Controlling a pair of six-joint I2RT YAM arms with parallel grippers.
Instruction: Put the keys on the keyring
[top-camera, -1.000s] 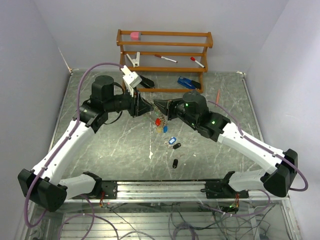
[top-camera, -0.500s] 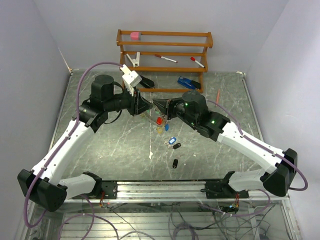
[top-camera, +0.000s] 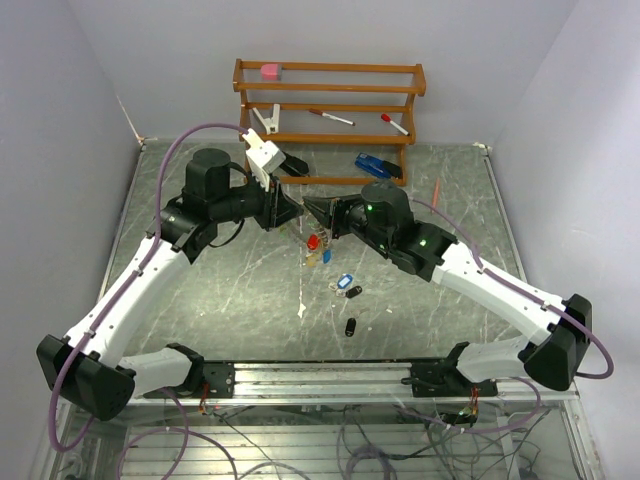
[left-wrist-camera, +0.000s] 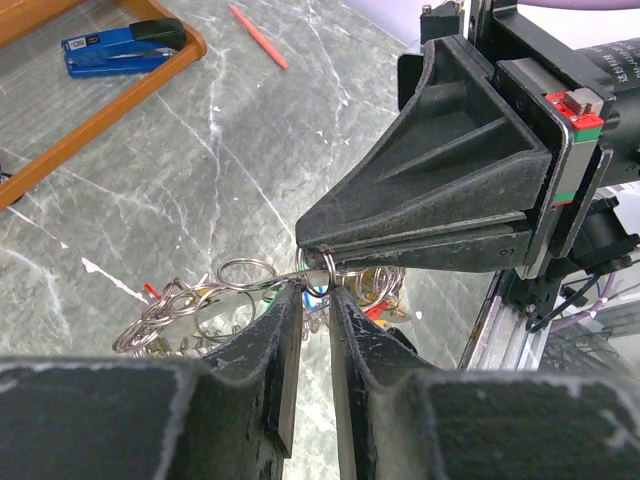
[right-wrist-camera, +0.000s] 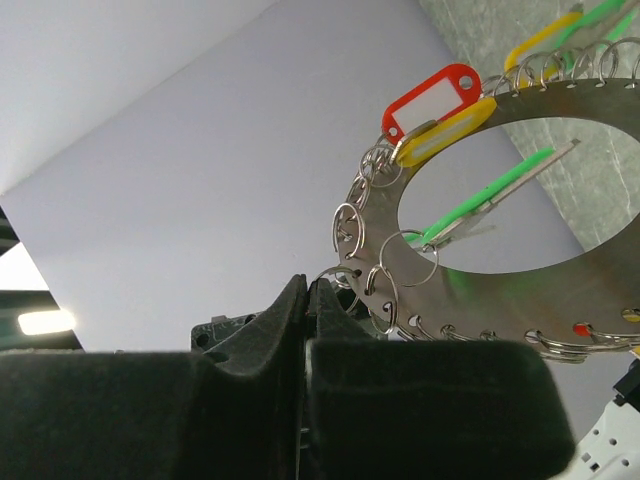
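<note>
The two grippers meet tip to tip above the middle of the table, well in from every edge, with bare marble on the near and left sides. The right gripper is clamped shut on the rim of the keyring, whose coloured tags hang below. In the left wrist view the left gripper has its jaws a narrow slit apart around a small ring at that rim; I cannot tell whether it pinches it. Only the right wrist view shows the keyring as a flat holed band. The loose keys lie on the near side of the cluster. A wooden rack, a blue stapler and a red pencil sit farther back.
</note>
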